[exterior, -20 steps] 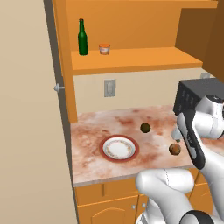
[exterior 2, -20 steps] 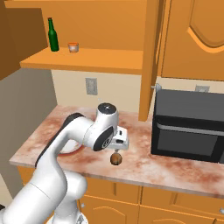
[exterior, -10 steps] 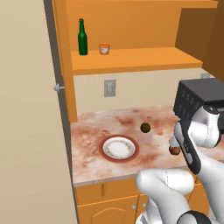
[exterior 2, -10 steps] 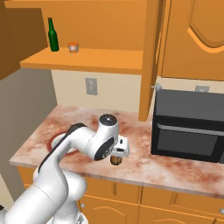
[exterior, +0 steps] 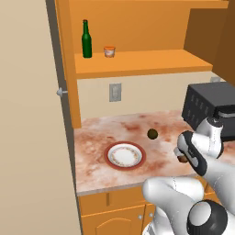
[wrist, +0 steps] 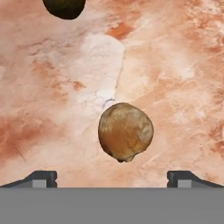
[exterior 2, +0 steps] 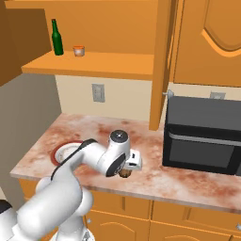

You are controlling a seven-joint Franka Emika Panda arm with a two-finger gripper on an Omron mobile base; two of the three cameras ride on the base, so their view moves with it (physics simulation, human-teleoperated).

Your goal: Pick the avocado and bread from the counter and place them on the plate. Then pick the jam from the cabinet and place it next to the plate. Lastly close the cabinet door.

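The bread (wrist: 125, 131), a reddish-brown lump, lies on the stained counter (wrist: 175, 65) just ahead of my open gripper (wrist: 113, 179), centred between its widely spread fingertips (wrist: 41, 177). The left base view has the gripper (exterior: 181, 153) low over the bread (exterior: 182, 159), right of the plate (exterior: 125, 155). The dark avocado (exterior: 152, 133) rests behind the plate and also sits at the hand view's top edge as a dark avocado (wrist: 64, 6). The jam (exterior: 109, 51) stands on the open cabinet's shelf (exterior: 137, 62). From the right, the gripper (exterior 2: 128, 169) covers most of the bread (exterior 2: 125, 173).
A tall green bottle (exterior: 86, 39) stands left of the jam on the shelf. A black microwave (exterior 2: 202, 136) occupies the counter's right end. The open cabinet door (exterior 2: 160, 61) juts out edge-on above the counter. A wall outlet (exterior: 115, 92) sits behind the plate.
The arm has folded downward, bringing the hand low over the bread on the counter. The bread, avocado, plate and jam have stayed in place.
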